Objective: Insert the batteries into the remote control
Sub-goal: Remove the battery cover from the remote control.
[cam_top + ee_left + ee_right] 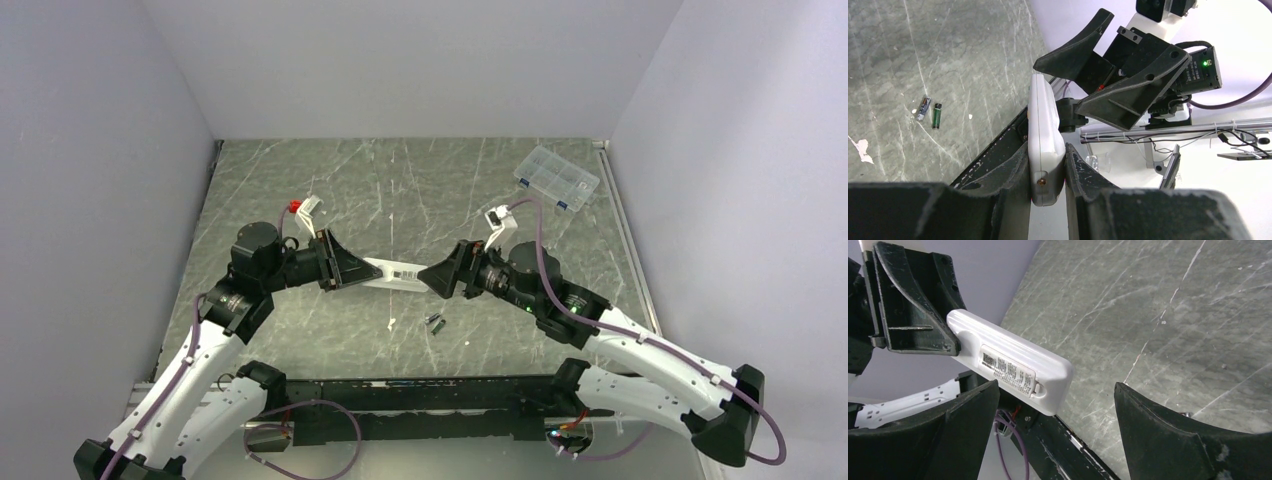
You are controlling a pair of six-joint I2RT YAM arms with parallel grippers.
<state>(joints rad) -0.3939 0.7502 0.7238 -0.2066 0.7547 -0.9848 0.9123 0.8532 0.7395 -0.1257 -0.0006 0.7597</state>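
The white remote control (pixel 392 274) is held level above the table middle. My left gripper (pixel 342 268) is shut on its left end; in the left wrist view the remote (pixel 1044 135) sits clamped between my fingers. My right gripper (pixel 440 276) is open, its jaws wide apart around the remote's free end without touching it. In the right wrist view the remote (pixel 1010 367) shows its labelled back with the battery cover closed. Two dark batteries (pixel 436 323) lie on the table just in front of the remote; they also show in the left wrist view (pixel 931 111).
A clear compartmented plastic box (pixel 557 180) stands at the back right. A small white sliver (pixel 391 322) lies left of the batteries. A white scrap (pixel 861 149) lies on the table. The black rail (pixel 400 388) runs along the near edge.
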